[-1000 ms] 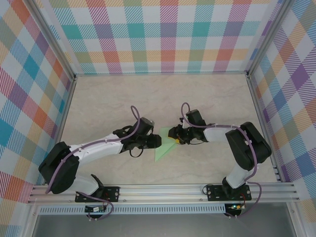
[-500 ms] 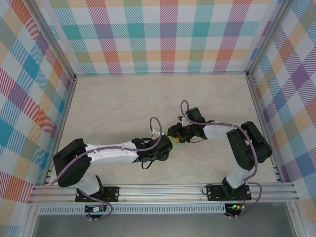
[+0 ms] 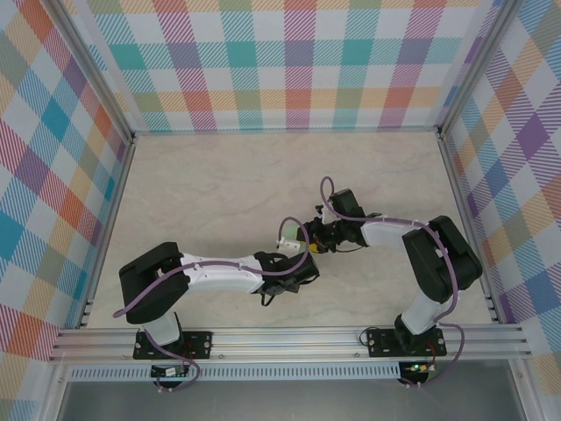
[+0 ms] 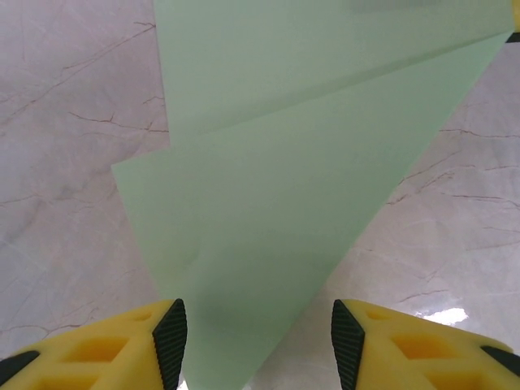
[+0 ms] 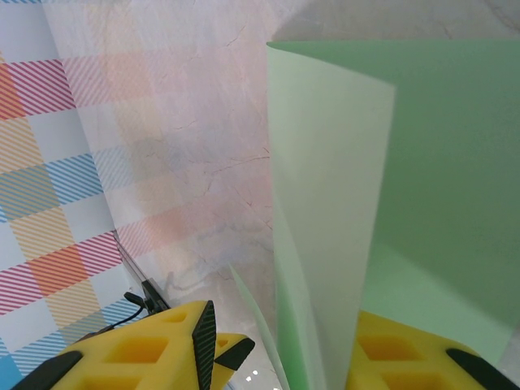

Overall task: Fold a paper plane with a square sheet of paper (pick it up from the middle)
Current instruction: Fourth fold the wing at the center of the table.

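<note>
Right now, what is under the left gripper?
The folded square sheet of paper lies on the table below the open left gripper. In the top view that arm covers most of the sheet.

square sheet of paper (image 4: 268,203) | pale green | folded, overlapping triangles | one flap upright

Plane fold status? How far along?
Done: the paper is creased into overlapping triangular layers. In hand: a flap stands up between the open fingers of the right gripper; the left gripper straddles the paper, open. Left: the narrow dart shape, not yet formed.
</note>
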`<state>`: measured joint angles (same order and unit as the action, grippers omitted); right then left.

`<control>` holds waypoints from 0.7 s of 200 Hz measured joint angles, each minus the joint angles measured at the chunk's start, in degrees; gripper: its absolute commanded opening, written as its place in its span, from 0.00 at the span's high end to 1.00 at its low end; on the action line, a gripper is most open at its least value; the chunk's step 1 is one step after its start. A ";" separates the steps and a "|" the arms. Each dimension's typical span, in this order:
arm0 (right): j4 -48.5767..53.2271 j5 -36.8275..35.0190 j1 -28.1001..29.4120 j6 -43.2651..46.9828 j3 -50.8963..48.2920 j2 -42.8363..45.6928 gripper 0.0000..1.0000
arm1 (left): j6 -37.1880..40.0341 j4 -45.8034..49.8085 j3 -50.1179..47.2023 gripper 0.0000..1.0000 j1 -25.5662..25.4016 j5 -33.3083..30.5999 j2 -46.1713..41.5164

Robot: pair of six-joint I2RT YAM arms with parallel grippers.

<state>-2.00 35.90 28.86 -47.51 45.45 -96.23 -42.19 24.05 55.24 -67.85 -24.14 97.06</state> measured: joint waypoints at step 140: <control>0.39 0.00 0.00 -0.02 0.52 0.00 0.63 | -0.24 0.02 0.15 0.71 -0.44 -1.05 1.84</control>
<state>-1.61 35.90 28.86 -47.53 45.98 -96.23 -42.44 24.08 55.40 -68.29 -25.19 98.89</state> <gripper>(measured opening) 0.374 0.317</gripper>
